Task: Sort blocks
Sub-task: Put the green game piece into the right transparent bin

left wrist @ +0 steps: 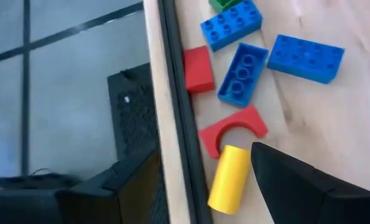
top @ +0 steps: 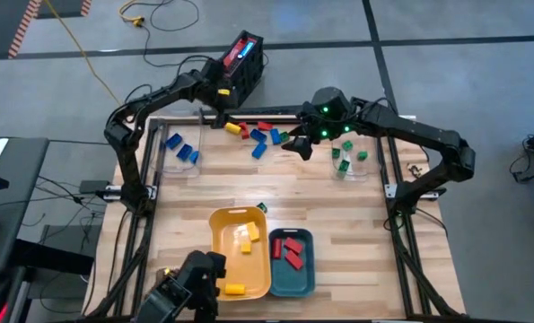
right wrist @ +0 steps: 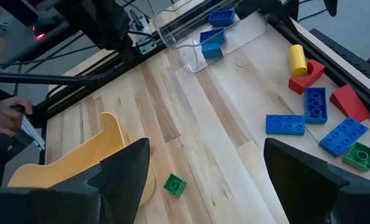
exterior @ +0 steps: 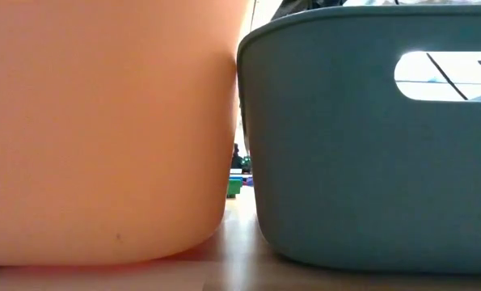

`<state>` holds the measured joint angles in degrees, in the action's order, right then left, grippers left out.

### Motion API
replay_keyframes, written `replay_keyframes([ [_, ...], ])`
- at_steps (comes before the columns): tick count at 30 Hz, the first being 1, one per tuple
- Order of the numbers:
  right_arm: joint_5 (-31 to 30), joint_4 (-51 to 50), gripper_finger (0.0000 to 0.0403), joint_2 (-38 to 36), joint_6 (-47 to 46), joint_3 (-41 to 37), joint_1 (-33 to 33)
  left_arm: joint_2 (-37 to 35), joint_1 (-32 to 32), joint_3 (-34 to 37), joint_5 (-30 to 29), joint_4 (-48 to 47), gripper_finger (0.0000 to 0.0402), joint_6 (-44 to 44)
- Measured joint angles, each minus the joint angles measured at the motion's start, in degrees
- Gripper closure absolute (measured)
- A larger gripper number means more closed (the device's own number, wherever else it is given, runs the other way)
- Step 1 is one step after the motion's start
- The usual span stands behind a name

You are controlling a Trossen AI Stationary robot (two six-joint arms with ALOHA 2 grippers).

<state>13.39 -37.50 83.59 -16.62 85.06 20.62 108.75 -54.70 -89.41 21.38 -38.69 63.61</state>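
Left gripper (top: 220, 115), fingers wide, hangs nearest the yellow cylinder (left wrist: 227, 178) at the table's far edge; right gripper (top: 304, 144) wide, empty.

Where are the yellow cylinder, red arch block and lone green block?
yellow cylinder (left wrist: 227, 179), left wrist view, middle of its side
red arch block (left wrist: 233, 129), left wrist view, top of arch
lone green block (right wrist: 175, 185), right wrist view, studded top

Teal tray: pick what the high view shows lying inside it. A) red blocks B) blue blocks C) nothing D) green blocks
A: in the high view the teal tray holds only red blocks, while the yellow tray beside it holds yellow blocks.
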Motion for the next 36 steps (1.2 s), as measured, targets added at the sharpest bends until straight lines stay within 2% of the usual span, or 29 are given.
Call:
replay_keyframes([
  [4, 0.0, -1.3, 0.0072, 0.0, 0.0, 0.0, 0.0, 0.0, -2.5, 2.7, 5.9, -0.4, 0.0153, -1.1],
  [11, 0.0, -2.8, 0.0072, 0.0, 0.0, 0.0, 0.2, 0.0, -5.9, 6.6, 11.5, 0.7, 0.0153, -1.7],
  [16, 0.0, -2.8, 0.0072, 0.0, -0.9, 0.0, 1.0, 0.0, -6.4, 8.5, 9.4, 3.8, 0.0153, 5.1],
  [22, 0.0, -2.8, 0.0072, 0.0, -1.0, 0.0, 1.3, 0.0, -4.8, 8.6, 0.9, 4.0, 0.0153, 14.3],
  [29, 0.0, -1.7, 0.0072, 0.0, -0.9, 0.0, 1.3, 0.0, -3.5, 8.6, -1.4, 3.9, 0.0153, 23.2],
  [32, 0.0, -0.9, 0.0072, 0.0, -1.0, 0.0, 1.3, 0.0, -2.9, 8.6, -1.2, 4.1, 0.0153, 24.4],
  [36, 0.1, -0.6, 0.0072, 0.0, -1.4, 0.0, 1.3, 0.1, -2.3, 8.6, -1.2, 4.2, 0.0153, 21.9],
])
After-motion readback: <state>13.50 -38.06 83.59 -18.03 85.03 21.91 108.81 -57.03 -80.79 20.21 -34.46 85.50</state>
